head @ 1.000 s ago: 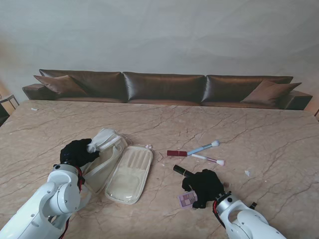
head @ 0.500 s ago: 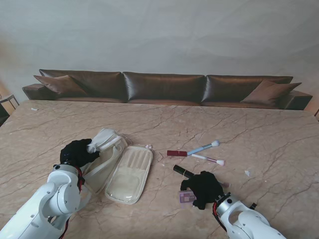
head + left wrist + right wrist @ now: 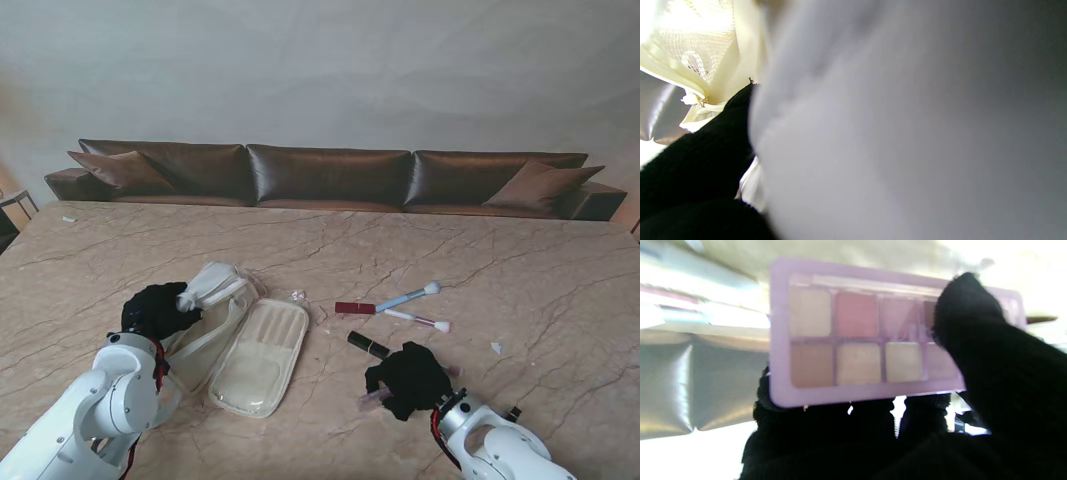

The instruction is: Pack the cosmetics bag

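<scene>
The cream cosmetics bag (image 3: 255,355) lies unzipped and spread flat at the near left of the table. My left hand (image 3: 155,310), in a black glove, is shut on the bag's raised flap (image 3: 212,282); the left wrist view shows that fabric (image 3: 907,133) blurred and close, with mesh lining (image 3: 696,43) beyond. My right hand (image 3: 408,378) is shut on a lilac eyeshadow palette (image 3: 372,398), lifted off the table. The right wrist view shows the palette (image 3: 857,336) pinched between thumb and fingers (image 3: 990,350).
A dark red lipstick tube (image 3: 354,308), a blue-handled brush (image 3: 408,297), a pink-tipped brush (image 3: 422,321) and a black tube (image 3: 367,344) lie right of the bag. A small white scrap (image 3: 496,348) lies farther right. A brown cushioned bench (image 3: 330,175) lines the table's far edge.
My right hand closed on the palette and lifted it, tilting it edge-on. The bag shifted slightly to the right, with my left hand still on its flap.
</scene>
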`<move>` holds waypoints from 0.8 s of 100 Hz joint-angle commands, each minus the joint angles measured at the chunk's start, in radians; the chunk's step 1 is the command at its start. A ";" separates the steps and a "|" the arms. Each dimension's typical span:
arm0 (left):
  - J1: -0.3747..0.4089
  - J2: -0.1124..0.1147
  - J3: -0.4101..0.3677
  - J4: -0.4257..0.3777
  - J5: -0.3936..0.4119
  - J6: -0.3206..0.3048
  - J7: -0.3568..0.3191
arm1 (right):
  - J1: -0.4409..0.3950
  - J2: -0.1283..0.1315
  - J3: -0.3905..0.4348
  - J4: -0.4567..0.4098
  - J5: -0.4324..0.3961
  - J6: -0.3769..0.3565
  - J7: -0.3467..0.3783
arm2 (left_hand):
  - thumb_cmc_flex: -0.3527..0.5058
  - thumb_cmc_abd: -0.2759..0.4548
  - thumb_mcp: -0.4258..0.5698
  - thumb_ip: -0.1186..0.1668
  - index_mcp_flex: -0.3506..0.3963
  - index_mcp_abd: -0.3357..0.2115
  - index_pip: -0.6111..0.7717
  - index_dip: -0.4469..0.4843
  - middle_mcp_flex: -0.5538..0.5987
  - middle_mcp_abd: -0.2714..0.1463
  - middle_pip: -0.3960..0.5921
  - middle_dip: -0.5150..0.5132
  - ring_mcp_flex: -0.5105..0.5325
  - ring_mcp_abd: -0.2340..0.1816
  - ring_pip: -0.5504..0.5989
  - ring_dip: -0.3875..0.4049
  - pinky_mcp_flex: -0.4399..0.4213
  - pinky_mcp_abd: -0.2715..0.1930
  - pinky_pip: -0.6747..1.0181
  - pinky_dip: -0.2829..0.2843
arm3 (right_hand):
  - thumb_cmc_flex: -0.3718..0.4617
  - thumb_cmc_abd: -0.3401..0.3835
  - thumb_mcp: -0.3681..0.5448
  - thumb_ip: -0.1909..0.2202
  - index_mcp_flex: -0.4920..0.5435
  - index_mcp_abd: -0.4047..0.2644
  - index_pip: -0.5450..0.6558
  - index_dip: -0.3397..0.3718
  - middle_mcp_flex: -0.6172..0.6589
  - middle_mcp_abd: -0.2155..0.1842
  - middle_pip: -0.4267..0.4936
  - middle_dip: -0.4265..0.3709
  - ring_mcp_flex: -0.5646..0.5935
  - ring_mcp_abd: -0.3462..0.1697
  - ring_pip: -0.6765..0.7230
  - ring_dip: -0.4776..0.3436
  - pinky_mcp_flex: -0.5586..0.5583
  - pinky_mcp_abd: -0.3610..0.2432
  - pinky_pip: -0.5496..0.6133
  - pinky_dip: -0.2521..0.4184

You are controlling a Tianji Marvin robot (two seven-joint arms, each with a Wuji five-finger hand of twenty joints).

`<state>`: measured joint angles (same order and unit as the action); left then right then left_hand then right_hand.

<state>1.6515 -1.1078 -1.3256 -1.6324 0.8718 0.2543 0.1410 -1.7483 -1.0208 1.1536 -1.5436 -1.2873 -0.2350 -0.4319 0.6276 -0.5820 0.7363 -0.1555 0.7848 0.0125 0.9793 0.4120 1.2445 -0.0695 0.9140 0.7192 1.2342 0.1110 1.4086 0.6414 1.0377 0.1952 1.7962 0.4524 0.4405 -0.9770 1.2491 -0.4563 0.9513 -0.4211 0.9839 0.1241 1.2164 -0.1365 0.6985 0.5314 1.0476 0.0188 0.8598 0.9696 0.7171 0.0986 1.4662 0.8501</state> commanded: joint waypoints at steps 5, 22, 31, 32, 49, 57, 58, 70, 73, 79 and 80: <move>0.013 0.002 0.005 -0.016 0.010 0.008 -0.011 | 0.028 -0.003 0.001 -0.041 -0.004 -0.030 -0.005 | 0.042 0.090 0.093 -0.016 -0.011 -0.086 0.063 0.093 0.079 -0.194 0.124 0.075 0.039 0.001 0.019 0.015 0.031 0.007 0.135 -0.003 | -0.010 0.165 0.023 0.097 0.037 -0.027 0.077 0.049 0.005 0.013 0.002 0.025 -0.013 0.011 0.023 0.003 0.013 -0.003 0.084 0.057; 0.018 0.004 0.013 -0.029 0.017 0.001 -0.021 | 0.098 -0.012 -0.022 -0.054 0.019 -0.066 -0.010 | 0.036 0.073 0.117 -0.010 -0.014 -0.091 0.071 0.129 0.078 -0.196 0.122 0.077 0.040 -0.018 0.007 0.017 0.031 0.007 0.134 -0.004 | -0.003 0.211 0.037 0.112 0.023 -0.017 0.068 0.061 -0.004 0.022 -0.015 0.021 -0.023 0.012 0.017 0.001 0.009 -0.003 0.080 0.068; 0.022 0.005 0.016 -0.040 0.017 -0.005 -0.028 | 0.159 -0.016 -0.059 -0.040 0.034 -0.082 -0.018 | 0.035 0.070 0.123 -0.012 -0.009 -0.089 0.063 0.127 0.083 -0.191 0.119 0.077 0.039 0.004 0.012 0.024 0.031 0.006 0.133 -0.004 | -0.002 0.214 0.034 0.113 0.023 -0.018 0.065 0.063 -0.001 0.023 -0.017 0.023 -0.021 0.010 0.019 0.002 0.008 -0.003 0.078 0.071; 0.023 0.005 0.017 -0.042 0.018 -0.006 -0.029 | 0.166 -0.016 -0.064 -0.038 0.036 -0.083 -0.019 | 0.035 0.070 0.124 -0.012 -0.009 -0.089 0.063 0.127 0.083 -0.191 0.119 0.078 0.039 0.007 0.012 0.025 0.031 0.006 0.133 -0.004 | -0.001 0.213 0.034 0.114 0.023 -0.018 0.065 0.063 0.000 0.022 -0.018 0.023 -0.020 0.011 0.019 0.002 0.008 -0.003 0.078 0.072; 0.027 0.005 0.029 -0.065 0.015 -0.004 -0.036 | 0.308 -0.033 -0.170 0.043 0.095 -0.103 -0.055 | 0.037 0.071 0.118 -0.008 -0.009 -0.092 0.061 0.123 0.090 -0.191 0.129 0.091 0.041 -0.018 0.032 0.036 0.033 -0.008 0.148 0.002 | 0.002 0.201 0.036 0.114 0.032 -0.034 0.065 0.068 0.009 0.018 -0.022 0.026 -0.017 0.007 0.031 0.009 0.009 -0.002 0.075 0.079; 0.030 0.008 0.031 -0.081 0.015 0.000 -0.057 | 0.375 -0.048 -0.226 0.094 0.139 -0.113 -0.069 | 0.030 0.066 0.126 -0.006 -0.010 -0.094 0.068 0.126 0.091 -0.194 0.132 0.103 0.040 -0.023 0.041 0.040 0.033 -0.009 0.154 0.006 | 0.006 0.173 0.050 0.109 0.032 -0.041 0.064 0.079 0.010 0.016 -0.029 0.034 -0.030 0.008 0.037 0.020 -0.010 0.003 0.053 0.090; 0.030 0.008 0.032 -0.082 0.016 0.000 -0.059 | 0.384 -0.050 -0.233 0.101 0.144 -0.113 -0.073 | 0.030 0.066 0.128 -0.005 -0.012 -0.094 0.070 0.129 0.090 -0.197 0.131 0.104 0.040 -0.025 0.041 0.041 0.033 -0.009 0.154 0.006 | 0.006 0.172 0.051 0.108 0.032 -0.042 0.064 0.079 0.009 0.015 -0.030 0.035 -0.033 0.007 0.035 0.020 -0.013 0.003 0.048 0.090; 0.031 0.010 0.037 -0.092 0.024 0.000 -0.072 | 0.473 -0.076 -0.317 0.174 0.204 -0.110 -0.107 | 0.013 0.043 0.176 -0.002 -0.014 -0.107 0.090 0.148 0.093 -0.210 0.128 0.116 0.040 -0.026 0.045 0.043 0.034 -0.017 0.159 0.012 | 0.011 0.145 0.056 0.099 0.035 -0.043 0.057 0.063 0.019 0.004 -0.052 0.020 -0.089 -0.004 0.016 0.020 -0.067 0.005 -0.008 0.095; 0.029 0.011 0.039 -0.091 0.027 0.000 -0.072 | 0.493 -0.082 -0.339 0.191 0.217 -0.112 -0.117 | 0.012 0.039 0.180 -0.002 -0.013 -0.108 0.090 0.149 0.093 -0.211 0.129 0.117 0.040 -0.027 0.046 0.044 0.035 -0.018 0.160 0.013 | 0.011 0.140 0.056 0.098 0.035 -0.045 0.056 0.058 0.022 0.002 -0.057 0.016 -0.100 -0.006 0.014 0.020 -0.074 0.005 -0.014 0.098; 0.026 0.012 0.045 -0.089 0.028 0.000 -0.078 | 0.535 -0.097 -0.382 0.224 0.240 -0.115 -0.140 | 0.011 0.037 0.184 -0.002 -0.015 -0.108 0.088 0.147 0.094 -0.210 0.129 0.118 0.040 -0.028 0.046 0.044 0.035 -0.019 0.160 0.013 | 0.014 0.126 0.057 0.095 0.038 -0.053 0.057 0.046 0.031 -0.005 -0.067 0.008 -0.109 -0.012 0.013 0.019 -0.078 0.003 -0.021 0.104; 0.026 0.012 0.046 -0.089 0.028 0.000 -0.079 | 0.541 -0.099 -0.389 0.230 0.244 -0.116 -0.143 | 0.010 0.037 0.184 -0.002 -0.016 -0.108 0.087 0.147 0.094 -0.210 0.129 0.118 0.040 -0.027 0.046 0.044 0.035 -0.019 0.160 0.013 | 0.016 0.123 0.058 0.095 0.039 -0.054 0.058 0.044 0.032 -0.006 -0.068 0.007 -0.112 -0.014 0.012 0.019 -0.079 0.001 -0.023 0.105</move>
<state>1.6749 -1.0935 -1.2872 -1.7124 0.9004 0.2550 0.0668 -1.2344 -1.0888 0.7781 -1.3123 -1.0473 -0.3443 -0.5679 0.6031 -0.5831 0.7847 -0.1555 0.7748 0.0008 1.0155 0.5391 1.2437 -0.0695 0.9150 0.7772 1.2342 0.1099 1.4006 0.6678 1.0378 0.1953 1.7962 0.4478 0.4278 -0.9040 1.2342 -0.4341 0.9252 -0.3776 0.9820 0.1414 1.2154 -0.1141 0.6399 0.5428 0.9620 0.0272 0.8822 0.9803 0.6485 0.1036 1.4521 0.9354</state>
